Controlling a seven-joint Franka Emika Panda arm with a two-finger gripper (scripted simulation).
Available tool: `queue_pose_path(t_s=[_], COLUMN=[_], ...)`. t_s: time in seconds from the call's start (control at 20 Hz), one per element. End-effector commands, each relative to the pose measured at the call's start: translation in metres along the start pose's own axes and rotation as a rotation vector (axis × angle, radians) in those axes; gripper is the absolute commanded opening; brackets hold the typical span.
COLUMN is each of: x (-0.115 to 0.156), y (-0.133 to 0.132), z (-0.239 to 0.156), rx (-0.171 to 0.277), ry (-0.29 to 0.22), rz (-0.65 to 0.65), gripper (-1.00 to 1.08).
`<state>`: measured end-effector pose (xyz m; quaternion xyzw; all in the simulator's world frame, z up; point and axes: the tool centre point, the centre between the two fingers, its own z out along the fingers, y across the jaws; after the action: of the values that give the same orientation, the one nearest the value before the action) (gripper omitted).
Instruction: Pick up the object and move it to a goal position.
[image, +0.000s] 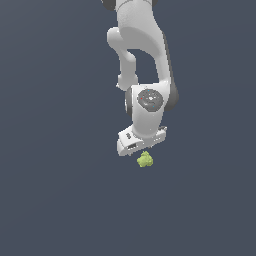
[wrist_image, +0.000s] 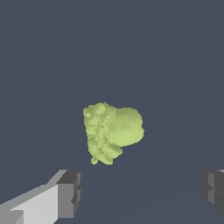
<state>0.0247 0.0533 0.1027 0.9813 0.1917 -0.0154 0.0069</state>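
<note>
Gripper (wrist_image: 140, 192) on the white arm (image: 142, 55) hangs just above the yellow-green blob (image: 145, 160), its two dark fingertips (wrist_image: 70, 192) spread wide apart with nothing between them. The blob (wrist_image: 113, 132) lies on the plain dark grey counter (image: 55, 200), lumpy on one side and smoother on the other. In the wrist view it sits ahead of the fingertips, roughly midway across the gap and clear of both; no contact shows.
</note>
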Motion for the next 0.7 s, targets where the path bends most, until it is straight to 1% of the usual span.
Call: queue_pose_path(t_s=[0.0, 0.3, 0.65], x=[0.01, 0.022, 0.024], y=[-0.006, -0.016, -0.017], z=[0.005, 0.013, 0.015], rx=[0.002, 0.005, 0.005], ry=[0.013, 0.03, 0.032], rz=[-0.056, -0.133, -0.142], gripper=[1.0, 1.0, 1.0])
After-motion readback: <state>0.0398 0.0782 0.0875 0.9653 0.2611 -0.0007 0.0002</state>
